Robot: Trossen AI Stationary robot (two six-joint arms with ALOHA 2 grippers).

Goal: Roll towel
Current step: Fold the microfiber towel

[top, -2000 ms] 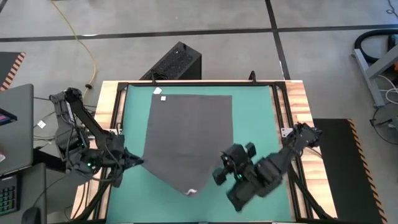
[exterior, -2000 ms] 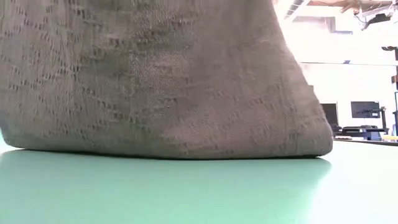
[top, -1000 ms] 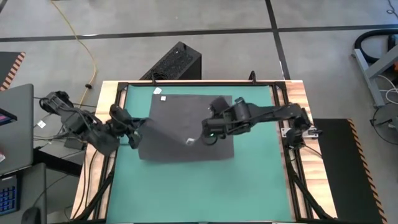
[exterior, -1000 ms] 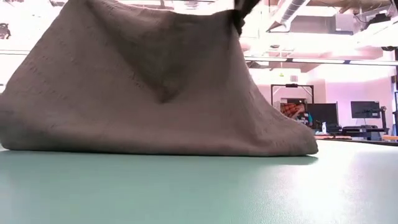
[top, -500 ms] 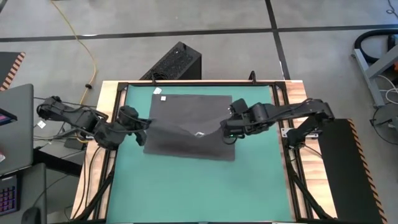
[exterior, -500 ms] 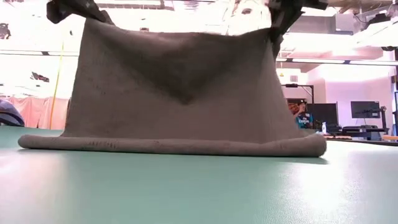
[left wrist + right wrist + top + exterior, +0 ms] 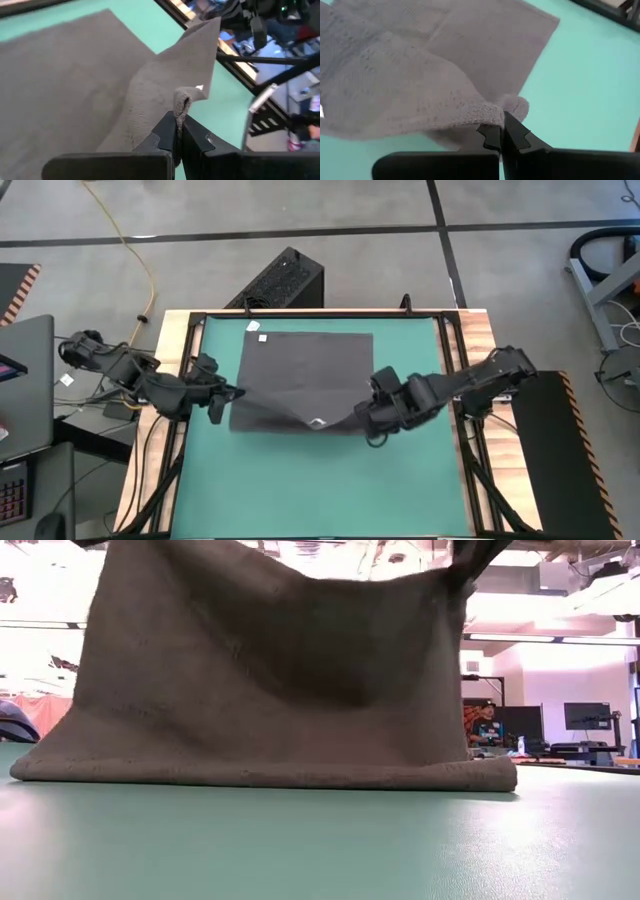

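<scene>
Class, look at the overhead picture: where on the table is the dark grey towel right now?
In the high view the towel lies on the green mat, toward its far half, its near corners pinched by the left gripper and the right gripper.

Wooden-edged table (image 7: 484,340) under a green mat (image 7: 300,480); dark grey towel (image 7: 300,375) lying on the mat, spread between the left gripper (image 7: 222,395) and right gripper (image 7: 366,420).

Low view: towel (image 7: 270,670) top edge mostly in view, sagging below frame top, end effector tip in frame at top right. Person (image 7: 487,725) at right background too small to make out.
</scene>
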